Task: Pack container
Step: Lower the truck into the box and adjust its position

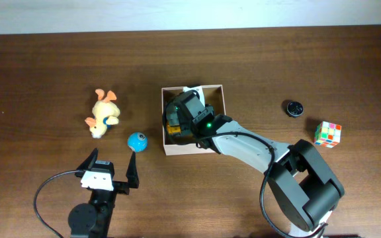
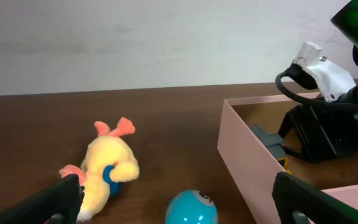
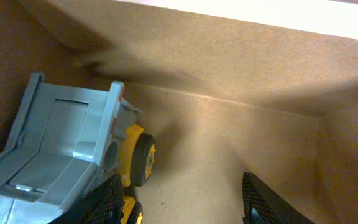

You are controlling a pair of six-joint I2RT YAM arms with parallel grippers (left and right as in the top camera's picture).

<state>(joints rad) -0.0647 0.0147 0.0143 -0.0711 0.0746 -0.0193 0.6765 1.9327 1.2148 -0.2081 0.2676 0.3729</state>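
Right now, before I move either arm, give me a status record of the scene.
container: open-topped, right arm reaching in
toy truck: inside container, beside right gripper
right gripper: partly open, nothing gripped
left gripper: open, empty, near blue ball
outside container: blue ball, plush duck, puzzle cube, small black disc

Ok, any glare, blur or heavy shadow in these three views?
Overhead: even light, sharp, one green lamp glowing on the right arm. Left wrist: green glare in the top right corner, left gripper's fingers dark and soft. Right wrist: container rim blown white, shadow in its upper left corner.
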